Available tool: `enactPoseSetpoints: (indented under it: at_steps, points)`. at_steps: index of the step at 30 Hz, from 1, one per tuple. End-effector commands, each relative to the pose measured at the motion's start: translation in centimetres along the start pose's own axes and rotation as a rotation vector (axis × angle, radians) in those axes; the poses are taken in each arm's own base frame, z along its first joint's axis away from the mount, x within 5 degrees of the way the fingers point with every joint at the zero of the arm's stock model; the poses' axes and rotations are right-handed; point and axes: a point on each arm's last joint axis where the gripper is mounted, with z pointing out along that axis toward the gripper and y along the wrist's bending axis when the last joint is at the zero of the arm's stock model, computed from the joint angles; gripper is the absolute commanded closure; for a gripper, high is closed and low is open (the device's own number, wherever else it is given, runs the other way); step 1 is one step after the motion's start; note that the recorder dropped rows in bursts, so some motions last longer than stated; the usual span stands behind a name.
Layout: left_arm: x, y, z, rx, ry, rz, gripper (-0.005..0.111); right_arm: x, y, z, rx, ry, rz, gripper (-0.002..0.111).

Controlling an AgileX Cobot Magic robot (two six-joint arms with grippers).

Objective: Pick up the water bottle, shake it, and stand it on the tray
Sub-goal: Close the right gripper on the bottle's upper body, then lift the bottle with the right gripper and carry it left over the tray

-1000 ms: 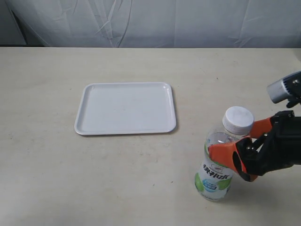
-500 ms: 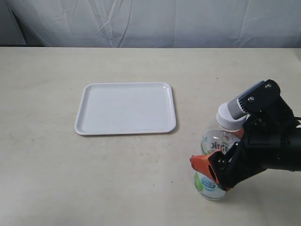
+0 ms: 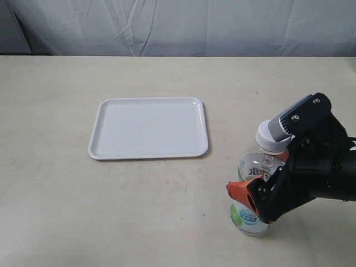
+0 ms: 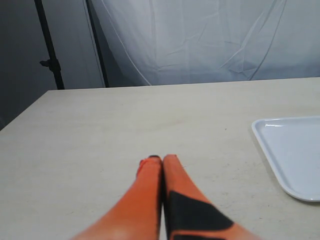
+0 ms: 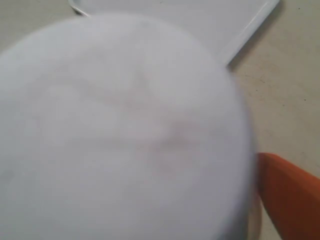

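Observation:
The water bottle (image 3: 255,164), clear with a white cap (image 3: 266,143) and a green-and-white label, is at the table's near right, leaning slightly right. Whether its base touches the table I cannot tell. My right gripper (image 3: 253,190) is open around the bottle's middle from the right; one orange finger (image 3: 240,192) crosses the front and the other is hidden. In the right wrist view the blurred cap (image 5: 125,130) fills the picture, with an orange finger (image 5: 290,195) beside it. The empty white tray (image 3: 149,128) lies left of the bottle. My left gripper (image 4: 159,161) is shut on nothing.
Apart from the tray and the bottle, the beige table (image 3: 67,211) is clear. A white cloth backdrop (image 3: 183,25) hangs behind its far edge. The left wrist view shows one end of the tray (image 4: 290,150) and a dark stand (image 4: 50,45) beyond the table.
Since a second ago my right wrist has rolled over the bottle, and the cap has shifted left and a little up. Over the last half second almost nothing has moved.

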Motion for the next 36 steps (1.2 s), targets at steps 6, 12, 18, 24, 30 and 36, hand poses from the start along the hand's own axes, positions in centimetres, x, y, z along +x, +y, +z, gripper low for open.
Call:
enactPoseSetpoints:
  at_steps: [6, 12, 18, 24, 30, 36]
  points:
    - [0.0, 0.0, 0.0, -0.002, -0.007, -0.007, 0.107, 0.2, 0.0, 0.1, 0.001, 0.012, -0.016, 0.004]
    - [0.0, 0.0, 0.0, -0.002, -0.007, -0.007, 0.107, 0.2, -0.1, 0.1, 0.01, 0.009, -0.016, 0.093]
    - [0.0, 0.0, 0.0, -0.002, -0.007, -0.007, 0.107, -0.7, -0.1, 0.0, 0.003, -0.048, 0.128, 0.104]
    - [0.0, 0.0, 0.0, -0.002, -0.007, -0.007, 0.107, -6.0, -1.3, -1.5, 0.082, -0.238, 0.157, 0.104]
    - [0.0, 0.0, 0.0, -0.002, -0.007, -0.007, 0.107, -14.3, -2.2, -5.7, 0.189, -0.507, 0.041, 0.109]
    - [0.0, 0.0, 0.0, -0.002, -0.007, -0.007, 0.107, -18.6, -2.8, -4.4, 0.106, -0.534, 0.036, 0.109]
